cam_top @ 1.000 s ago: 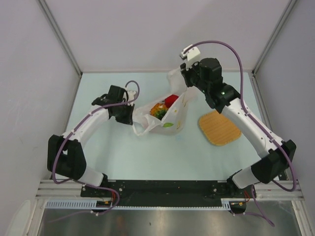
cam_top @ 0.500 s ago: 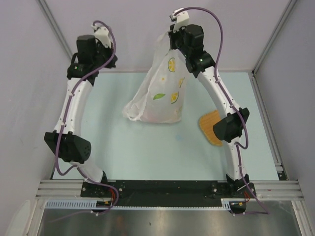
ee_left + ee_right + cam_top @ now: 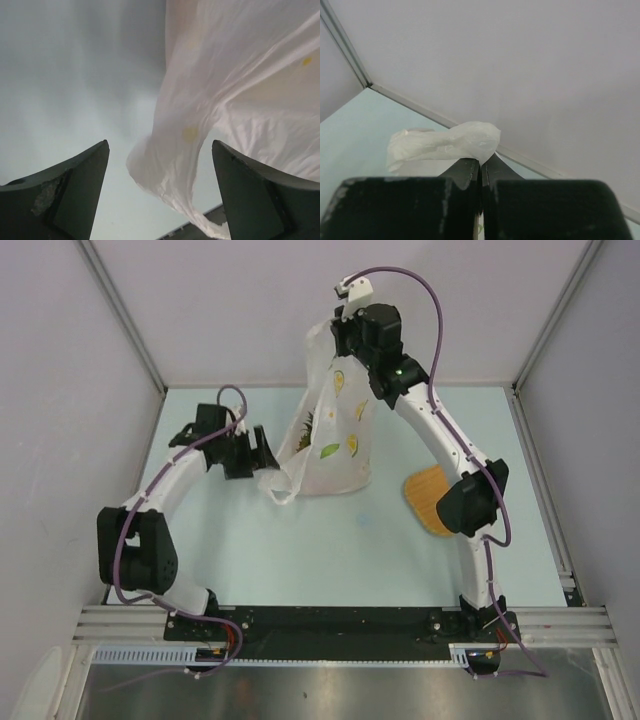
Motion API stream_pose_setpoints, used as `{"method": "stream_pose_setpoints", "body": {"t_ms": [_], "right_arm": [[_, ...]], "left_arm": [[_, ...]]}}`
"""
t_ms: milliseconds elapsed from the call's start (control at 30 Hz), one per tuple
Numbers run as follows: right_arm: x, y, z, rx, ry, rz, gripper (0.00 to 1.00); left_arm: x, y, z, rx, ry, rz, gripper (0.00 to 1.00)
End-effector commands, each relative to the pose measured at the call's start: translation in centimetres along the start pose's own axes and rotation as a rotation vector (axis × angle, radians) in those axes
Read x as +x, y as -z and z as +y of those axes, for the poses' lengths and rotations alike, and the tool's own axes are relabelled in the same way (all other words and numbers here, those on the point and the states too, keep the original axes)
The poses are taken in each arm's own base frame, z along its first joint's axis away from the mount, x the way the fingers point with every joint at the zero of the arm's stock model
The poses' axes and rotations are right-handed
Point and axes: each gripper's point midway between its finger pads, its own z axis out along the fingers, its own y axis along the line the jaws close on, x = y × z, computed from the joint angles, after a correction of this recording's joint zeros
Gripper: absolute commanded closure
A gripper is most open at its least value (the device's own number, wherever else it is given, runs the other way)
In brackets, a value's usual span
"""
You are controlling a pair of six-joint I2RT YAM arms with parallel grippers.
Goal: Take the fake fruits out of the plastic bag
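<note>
Thin white plastic bag (image 3: 330, 445) hangs far-centre over the desk (image 3: 300, 540) | right pincer (image 3: 481, 165) clamped on its bunched top | left pincer (image 3: 262, 450) jaws apart beside its low left corner | fake pineapple's green leaves showing in the bag's opening | film likely soft, slippery, light: take a bunched corner

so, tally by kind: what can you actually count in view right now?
plastic bag: 1
orange woven tray: 1
grippers: 2 (left gripper open beside the bag, right gripper shut on the bag's top)
fake pineapple: 1 (in the bag's opening)
Total: 5
</note>
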Motion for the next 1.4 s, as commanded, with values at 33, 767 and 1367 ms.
{"method": "stream_pose_setpoints", "body": {"t_ms": [33,767,1367], "right_arm": [[-3.2,2.0,0.0,-0.006,-0.022,-0.048,1.00],[-10.3,-0.4,0.1,-0.014,0.090,-0.380,1.00],[16.8,3.6,4.1,-0.148,0.023,0.235,0.79]], "left_arm": [[2.7,-0.4,-3.9,0.173,0.057,0.076,0.11],[-25.7,13.7,-7.3,0.086,-0.308,-0.654,1.00],[-6.9,1.7,1.6,-0.024,-0.194,-0.123,1.00]]}}
